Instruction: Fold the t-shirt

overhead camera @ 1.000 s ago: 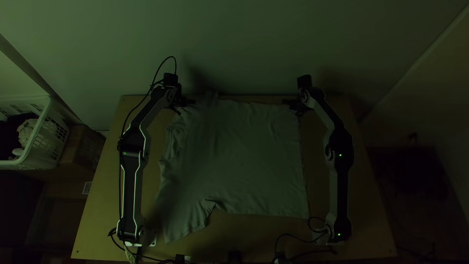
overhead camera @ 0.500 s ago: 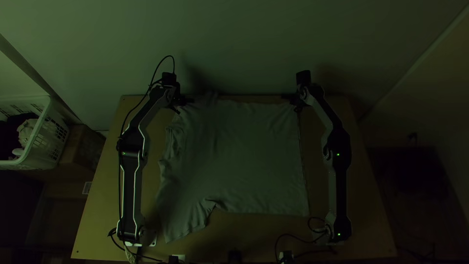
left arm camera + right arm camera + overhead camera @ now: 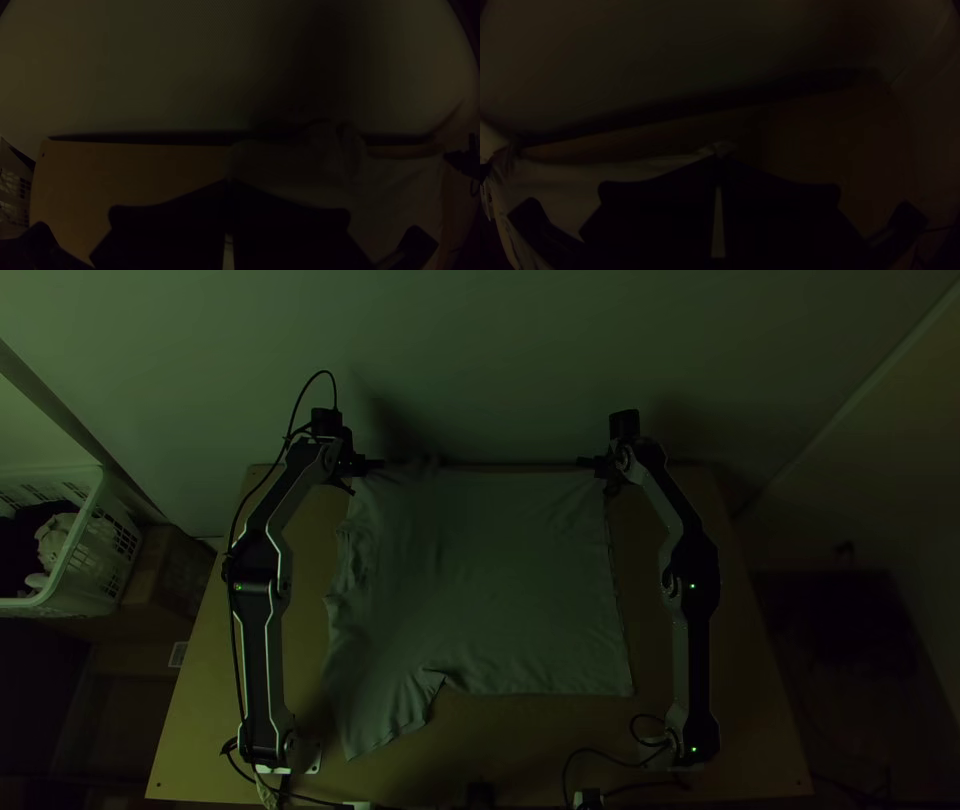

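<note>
One t-shirt (image 3: 490,580) on the bench (image 3: 755,720), pale as far as I can make out in this gloom, and it's lying sideways. Most of the body is spread pretty flat between the two arms, with the long straight hem over by the right arm (image 3: 696,660). At the left arm's side it gets messier: crumpled folds along that edge, and a sleeve (image 3: 385,715) angling down toward the near side of the bench. The other sleeve is bunched up at the bench's far edge, just beside the left tool.

Left tool (image 3: 378,463) is at the shirt's far corner on its own side. Its fingers (image 3: 175,220) come together at the tips, with just a thin slit farther back, and they've got a pinch of shirt there. Right tool (image 3: 585,461) is at the far end of the hem. Same deal, tips together, slim gap behind them, and a little scrunched corner of fabric poking out past the ends. Far edge of the shirt runs between the two tools.

Farther out, a black cable (image 3: 325,372) loops over the left arm (image 3: 262,660). Beyond the bench is a plain wall (image 3: 480,360). Off past the left arm, there's a white slatted basket (image 3: 90,575) with light and dark cloth in it, and a brown box (image 3: 165,575) beside it.
</note>
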